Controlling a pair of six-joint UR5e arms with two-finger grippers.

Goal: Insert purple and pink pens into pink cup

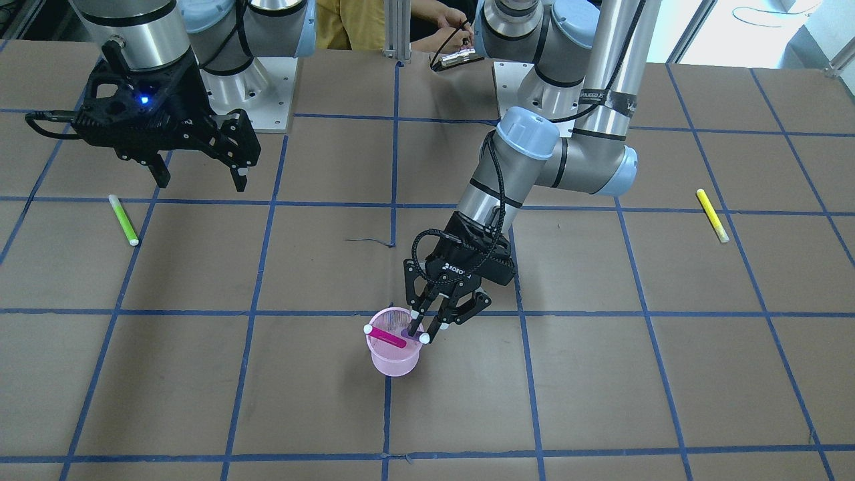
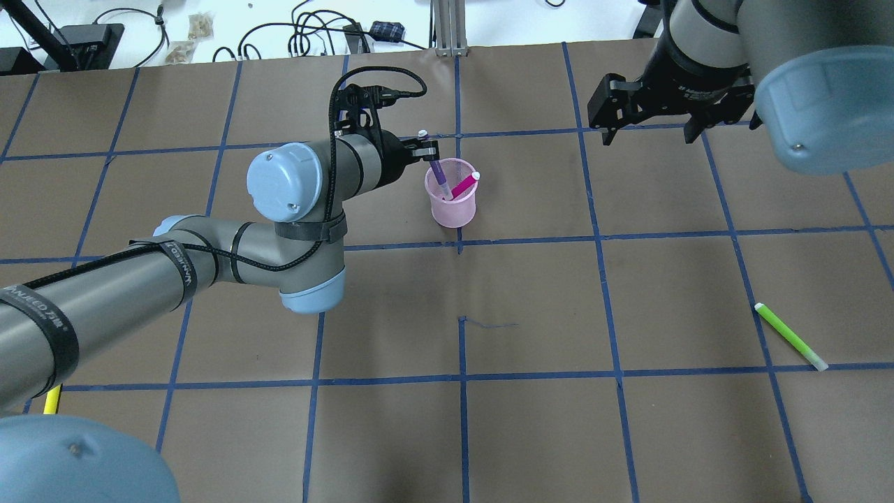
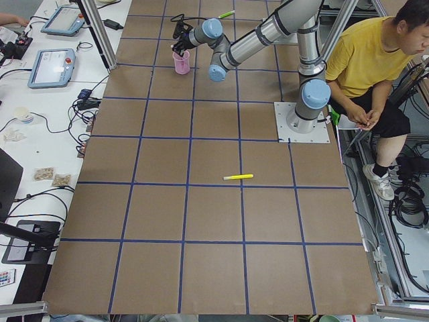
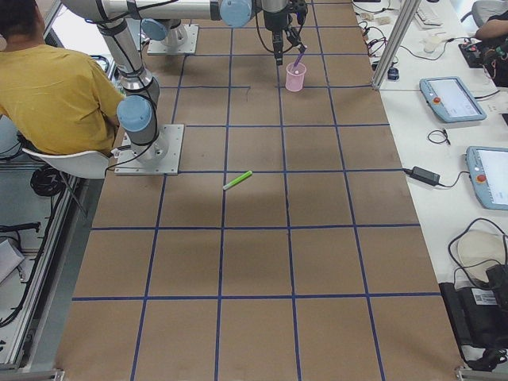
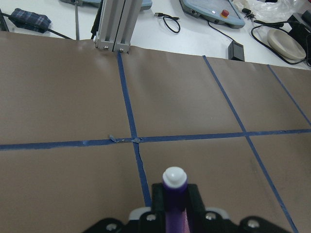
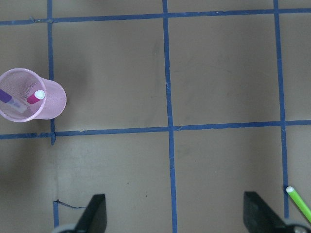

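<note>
The pink mesh cup (image 1: 394,361) stands upright near the table's middle; it also shows in the overhead view (image 2: 454,208) and the right wrist view (image 6: 51,103). A pink pen (image 1: 387,336) leans inside it, white cap up. My left gripper (image 1: 422,331) is over the cup's rim, shut on the purple pen (image 2: 438,175), whose lower end is inside the cup. The left wrist view shows the purple pen (image 5: 174,196) clamped between the fingers. My right gripper (image 1: 200,177) is open and empty, held high and well away from the cup.
A green pen (image 1: 124,220) lies on the table on my right side. A yellow pen (image 1: 712,215) lies on my left side. An aluminium post (image 5: 112,24) stands at the table's far edge. An operator in a yellow shirt (image 3: 365,57) sits behind the robot.
</note>
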